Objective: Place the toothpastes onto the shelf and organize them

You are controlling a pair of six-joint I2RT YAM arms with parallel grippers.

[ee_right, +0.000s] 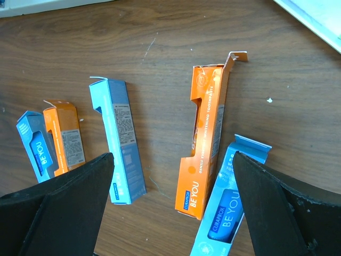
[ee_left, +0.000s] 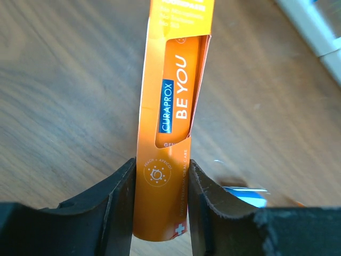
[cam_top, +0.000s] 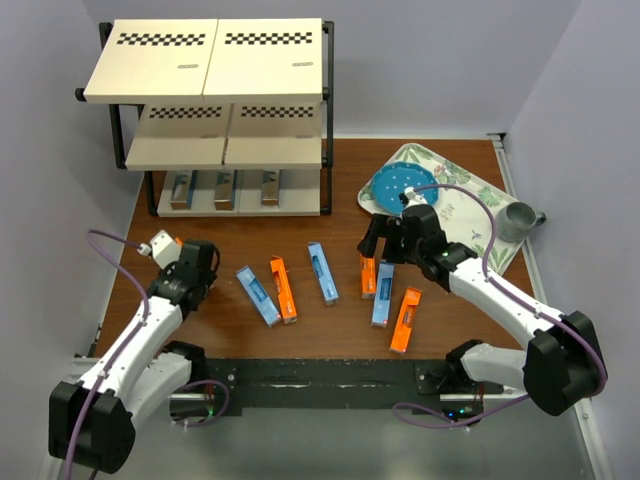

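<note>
The left gripper [ee_left: 160,178] is squeezed shut on an orange box [ee_left: 173,101] that sticks out past its fingers. Lift it slowly and keep it flat, then carry it to the shelf [cam_top: 205,75] ahead. The right gripper [ee_right: 173,157] is wide open and holds nothing, with other boxes [ee_right: 118,144] under it.

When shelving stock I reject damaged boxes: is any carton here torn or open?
Yes. Below the right hand, the orange carton has its end flap sticking out open, and the light blue carton beside it has a lifted flap too.
</note>
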